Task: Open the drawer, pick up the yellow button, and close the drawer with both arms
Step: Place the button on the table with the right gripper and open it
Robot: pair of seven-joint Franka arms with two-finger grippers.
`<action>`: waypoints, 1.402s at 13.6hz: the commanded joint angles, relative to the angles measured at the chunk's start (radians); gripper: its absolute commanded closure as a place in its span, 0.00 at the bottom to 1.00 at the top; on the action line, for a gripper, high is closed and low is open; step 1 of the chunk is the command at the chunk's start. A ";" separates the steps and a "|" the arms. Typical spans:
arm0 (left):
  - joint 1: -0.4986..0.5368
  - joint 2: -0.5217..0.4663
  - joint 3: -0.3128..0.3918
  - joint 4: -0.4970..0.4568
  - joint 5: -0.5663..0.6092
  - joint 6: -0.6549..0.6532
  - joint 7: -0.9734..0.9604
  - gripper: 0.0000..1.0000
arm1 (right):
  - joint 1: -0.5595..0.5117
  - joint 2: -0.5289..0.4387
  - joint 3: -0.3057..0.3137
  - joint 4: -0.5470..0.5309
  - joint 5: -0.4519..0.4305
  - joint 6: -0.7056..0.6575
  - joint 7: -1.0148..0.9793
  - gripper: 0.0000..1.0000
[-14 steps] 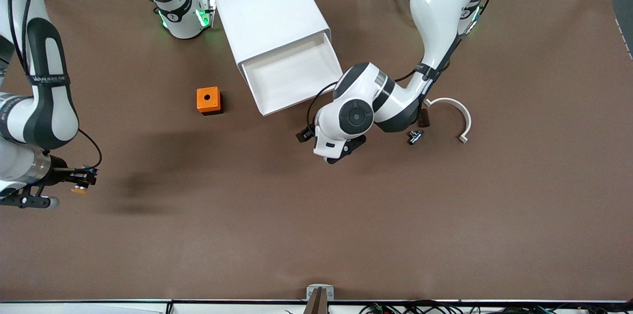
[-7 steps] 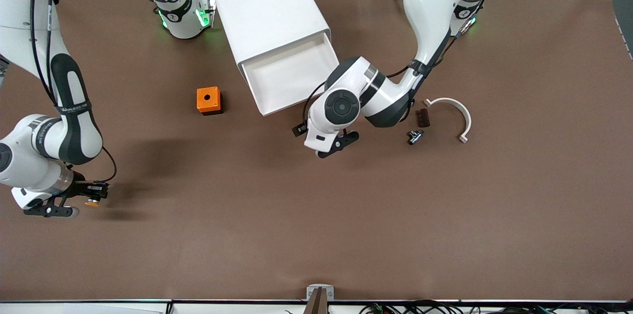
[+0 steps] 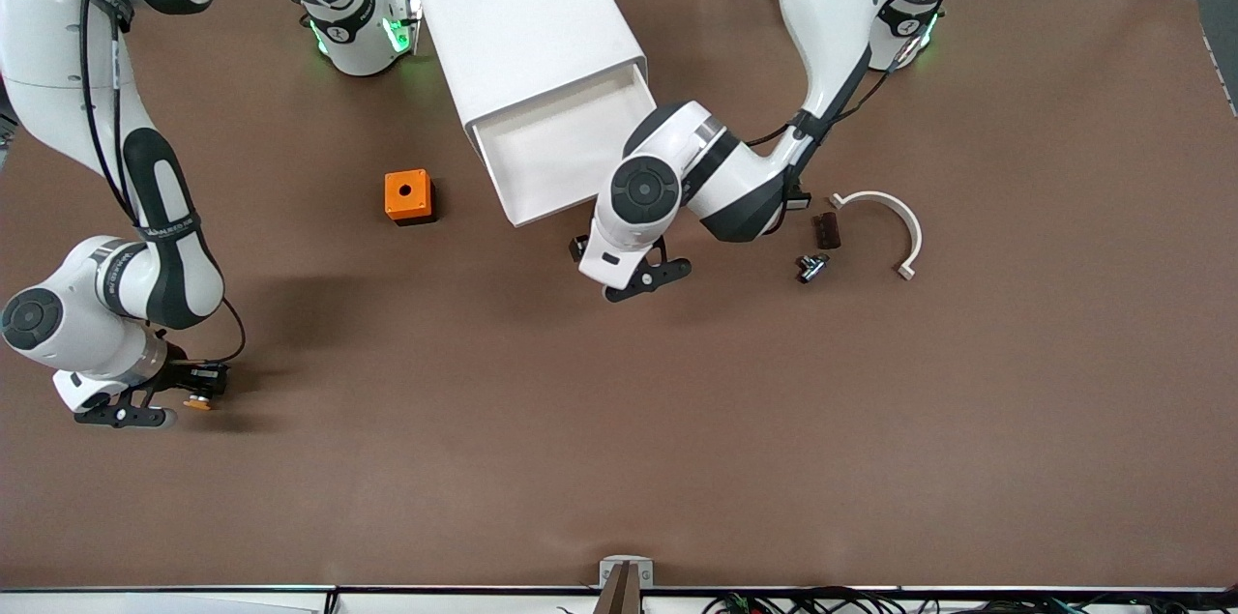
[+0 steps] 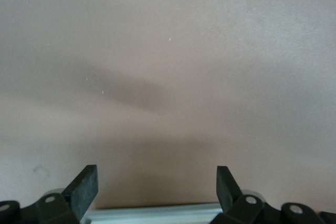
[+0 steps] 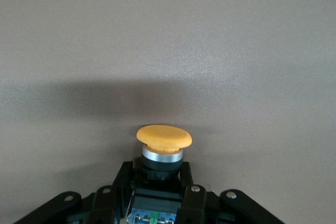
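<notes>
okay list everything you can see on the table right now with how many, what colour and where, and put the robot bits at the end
cabinet: one, white, on the table between the two arm bases
drawer: one, white, pulled out of the cabinet, nothing seen in it
orange cube: one, orange with a round hole on top, beside the drawer toward the right arm's end
curved bracket: one, white, toward the left arm's end
small dark block: one, dark brown, beside the bracket
small metal part: one, black and silver, nearer the front camera than the block
button: one, orange cap, held in the right gripper
left gripper: one, black, open, raised in front of the drawer
right gripper: one, black, shut on the button, at the right arm's end
</notes>
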 commanded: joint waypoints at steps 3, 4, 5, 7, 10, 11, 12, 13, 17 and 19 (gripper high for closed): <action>-0.067 -0.003 0.002 -0.009 0.070 0.033 0.087 0.01 | -0.020 0.001 0.021 0.021 -0.009 -0.001 -0.052 0.00; -0.079 -0.012 0.002 -0.015 0.072 0.027 0.088 0.01 | -0.019 -0.005 0.021 0.021 -0.009 -0.005 -0.054 0.00; -0.082 -0.015 0.002 -0.018 0.072 0.018 0.083 0.01 | -0.016 -0.018 0.021 0.021 -0.007 -0.028 -0.054 0.00; -0.081 -0.036 0.002 -0.024 0.073 -0.034 0.080 0.01 | -0.008 -0.065 0.024 0.022 -0.006 -0.120 -0.047 0.00; -0.081 -0.060 0.001 -0.024 0.070 -0.068 0.066 0.01 | 0.013 -0.163 0.026 0.021 0.000 -0.296 -0.022 0.00; -0.087 -0.061 -0.003 -0.026 0.066 -0.077 0.054 0.01 | 0.027 -0.200 0.026 0.021 0.000 -0.353 0.021 0.00; -0.090 -0.061 -0.022 -0.026 0.066 -0.112 0.029 0.01 | 0.044 -0.234 0.026 0.021 0.000 -0.413 0.068 0.00; -0.087 -0.070 -0.042 -0.026 0.066 -0.145 0.019 0.01 | 0.059 -0.271 0.026 0.019 0.000 -0.470 0.100 0.00; -0.081 -0.112 -0.093 -0.061 0.056 -0.205 0.015 0.01 | 0.086 -0.442 0.026 -0.001 0.000 -0.663 0.141 0.00; -0.084 -0.118 -0.110 -0.081 0.056 -0.205 0.014 0.01 | 0.087 -0.527 0.026 -0.017 0.000 -0.731 0.142 0.00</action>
